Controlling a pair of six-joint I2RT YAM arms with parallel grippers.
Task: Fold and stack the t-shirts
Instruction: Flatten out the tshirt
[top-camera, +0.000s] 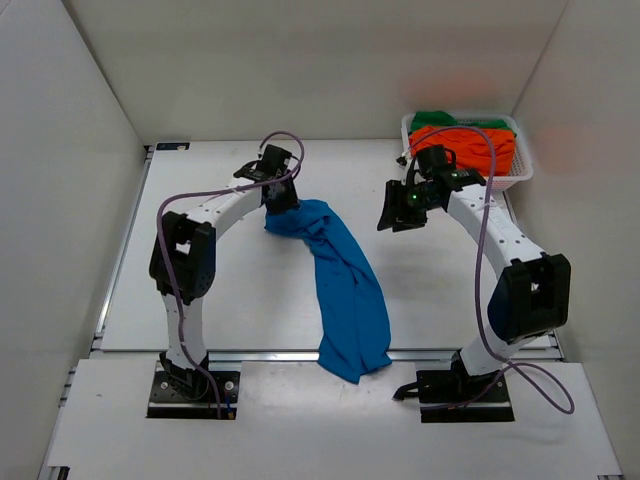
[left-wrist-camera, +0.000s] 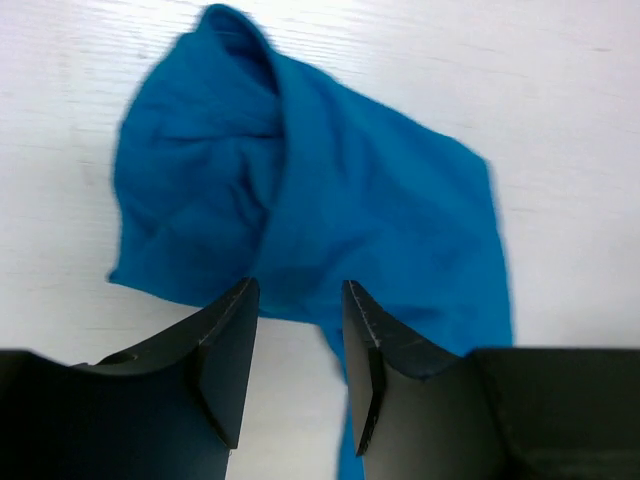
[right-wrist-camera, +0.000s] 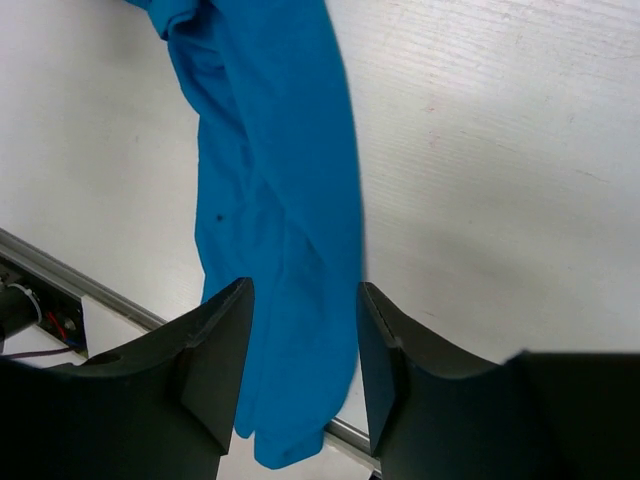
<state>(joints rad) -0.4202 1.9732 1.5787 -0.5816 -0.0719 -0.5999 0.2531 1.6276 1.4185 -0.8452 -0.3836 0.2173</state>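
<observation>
A bright blue t-shirt (top-camera: 340, 280) lies crumpled in a long strip down the middle of the table, and its near end hangs over the front edge. My left gripper (top-camera: 282, 202) hovers at the shirt's far end. In the left wrist view this gripper (left-wrist-camera: 300, 285) is open, with bare table between its fingers and the blue cloth (left-wrist-camera: 330, 200) just beyond the tips. My right gripper (top-camera: 397, 220) is to the right of the shirt, apart from it. It (right-wrist-camera: 303, 288) is open and empty above the bare table. The orange t-shirt (top-camera: 465, 150) and the green t-shirt (top-camera: 435, 119) lie in the basket.
A white mesh basket (top-camera: 524, 170) stands at the back right corner. White walls close in the table on the left, back and right. A metal rail (top-camera: 250, 352) runs along the table's front edge, also seen in the right wrist view (right-wrist-camera: 60, 275).
</observation>
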